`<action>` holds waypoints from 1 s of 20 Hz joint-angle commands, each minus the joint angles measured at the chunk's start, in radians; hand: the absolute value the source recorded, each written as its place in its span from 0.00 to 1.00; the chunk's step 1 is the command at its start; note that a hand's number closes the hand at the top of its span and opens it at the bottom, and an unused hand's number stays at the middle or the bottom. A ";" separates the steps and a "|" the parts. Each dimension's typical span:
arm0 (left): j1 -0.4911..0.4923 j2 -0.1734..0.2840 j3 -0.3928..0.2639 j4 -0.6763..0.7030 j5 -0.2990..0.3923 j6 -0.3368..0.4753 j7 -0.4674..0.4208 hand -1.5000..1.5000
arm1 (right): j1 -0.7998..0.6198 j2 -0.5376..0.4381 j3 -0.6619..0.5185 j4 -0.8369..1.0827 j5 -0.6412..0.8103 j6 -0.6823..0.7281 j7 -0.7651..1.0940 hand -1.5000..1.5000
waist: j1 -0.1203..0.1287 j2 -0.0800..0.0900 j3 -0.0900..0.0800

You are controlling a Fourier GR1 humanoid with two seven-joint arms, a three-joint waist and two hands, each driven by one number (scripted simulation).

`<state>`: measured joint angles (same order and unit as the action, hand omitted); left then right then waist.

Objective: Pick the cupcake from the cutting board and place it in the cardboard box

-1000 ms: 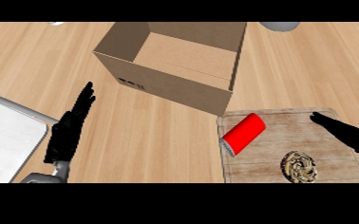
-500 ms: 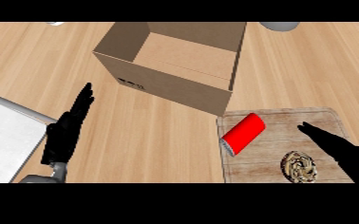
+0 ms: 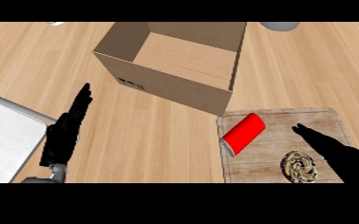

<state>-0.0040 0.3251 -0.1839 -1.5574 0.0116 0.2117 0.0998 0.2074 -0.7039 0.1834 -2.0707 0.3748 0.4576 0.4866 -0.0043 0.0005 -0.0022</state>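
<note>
The cupcake (image 3: 299,166), brown with a swirled top, sits near the front edge of the wooden cutting board (image 3: 280,123) at the lower right. My right hand (image 3: 331,147) hovers over the board just right of and behind the cupcake, fingers straight and pointing up-left, not touching it. The open cardboard box (image 3: 175,66) stands behind the board, upright and empty. My left hand (image 3: 64,133) rests open at the lower left, fingers pointing away from me.
A red can (image 3: 243,133) lies on its side on the board's left part. A grey-white tray edge (image 3: 17,133) shows at the far left. A grey round object (image 3: 280,26) sits at the top right.
My right hand has moved left and toward me across the board, closing in on the cupcake. The left hand has drifted slightly left, and the other objects have not moved.
</note>
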 commanded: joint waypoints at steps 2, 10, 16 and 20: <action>-0.003 0.021 0.064 0.043 -0.038 0.008 -0.028 0.50 | -0.013 0.089 0.056 0.010 0.084 -0.012 0.015 0.00 | 0.004 -0.001 0.002; 0.034 0.017 0.079 0.018 -0.041 -0.022 -0.045 0.50 | 0.005 0.103 -0.007 0.101 0.123 -0.009 -0.104 0.00 | 0.005 -0.001 0.002; 0.068 0.006 0.096 0.032 -0.046 -0.035 -0.079 0.50 | 0.013 0.156 0.030 0.101 0.182 -0.005 -0.084 0.00 | 0.006 -0.001 0.002; 0.007 0.020 0.134 0.082 -0.047 -0.046 -0.076 0.50 | 0.018 0.135 0.005 0.147 0.200 -0.005 -0.156 0.00 | 0.004 0.000 0.002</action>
<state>0.0137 0.2907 -0.1435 -1.5616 -0.0239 0.1627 0.0628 0.2376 -0.5698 0.1868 -1.9723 0.5433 0.4540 0.3719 -0.0061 -0.0015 -0.0003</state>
